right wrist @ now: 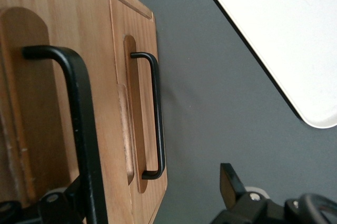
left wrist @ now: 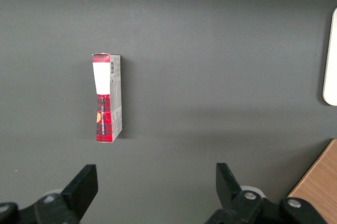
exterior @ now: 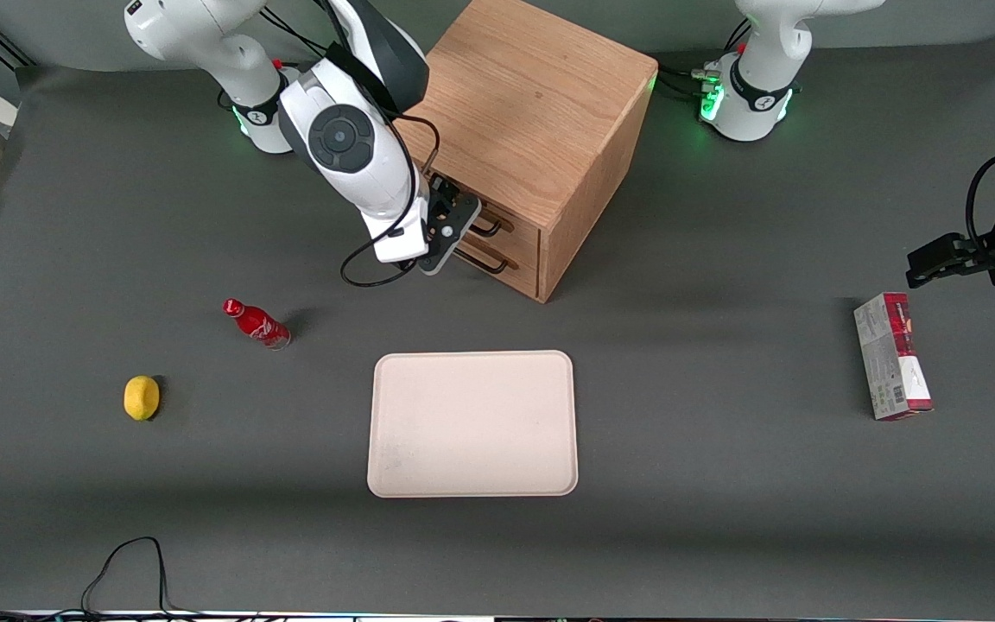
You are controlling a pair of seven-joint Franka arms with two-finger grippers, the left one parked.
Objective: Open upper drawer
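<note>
A dark grey surface (exterior: 722, 432) carries a cube-shaped oak cabinet (exterior: 532, 104). Its two drawers face the working arm's end of the surface, each with a thin black wire handle. The upper drawer (right wrist: 31, 118) is the topmost one and appears closed. The end effector (exterior: 444, 231) sits right at the drawer fronts, at handle height. In the right wrist view its fingers stand spread apart, gripping nothing, with the upper handle (right wrist: 79, 129) running lengthwise between them. The lower drawer's handle (right wrist: 155, 113) lies parallel, just beside.
</note>
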